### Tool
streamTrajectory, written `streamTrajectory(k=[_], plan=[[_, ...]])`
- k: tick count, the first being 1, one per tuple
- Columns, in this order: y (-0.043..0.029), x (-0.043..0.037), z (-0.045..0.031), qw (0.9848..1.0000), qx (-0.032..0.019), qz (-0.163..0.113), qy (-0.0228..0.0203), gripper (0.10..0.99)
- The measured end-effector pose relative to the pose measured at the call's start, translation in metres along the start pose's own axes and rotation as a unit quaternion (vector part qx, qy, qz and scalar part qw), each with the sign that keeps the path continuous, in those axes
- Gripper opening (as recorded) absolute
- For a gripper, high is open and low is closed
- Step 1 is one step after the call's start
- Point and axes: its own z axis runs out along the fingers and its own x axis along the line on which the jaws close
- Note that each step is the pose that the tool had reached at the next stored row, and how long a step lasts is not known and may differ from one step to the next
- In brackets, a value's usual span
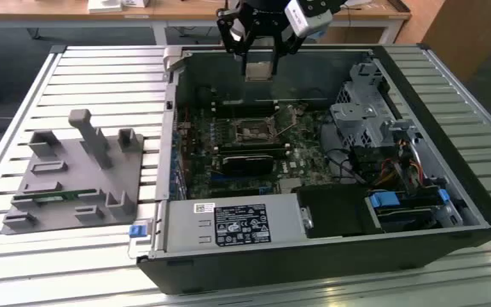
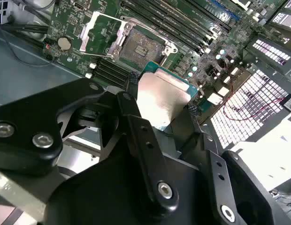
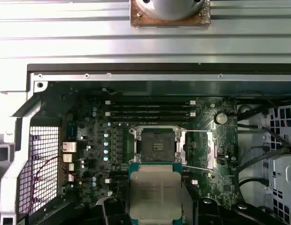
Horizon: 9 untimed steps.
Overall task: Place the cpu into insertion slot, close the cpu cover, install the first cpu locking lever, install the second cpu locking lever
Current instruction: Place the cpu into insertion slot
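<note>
Right now I'm on step 1: jaws clenched on the cpu by two opposite edges, chip hanging clear above the mobo. Insertion slot lies bare beyond the jaws, cpu cover flipped open beside it. Imo seating needs chip level, edges squared w/ the socket, slow drop.

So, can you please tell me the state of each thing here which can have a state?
gripper: shut on the cpu, above the open case.
cpu: held in the gripper, not yet in the slot.
insertion slot: empty, contact grid uncovered.
cpu cover: open, swung to one side of the slot.
computer case: lying on its side, side panel off.
</note>
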Motion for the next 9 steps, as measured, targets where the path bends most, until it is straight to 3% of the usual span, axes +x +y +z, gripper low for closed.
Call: streamTrajectory(k=[9], plan=[[0.0,0.0,0.0001,0.9999,-0.0002,0.013,-0.0011,0.533]])
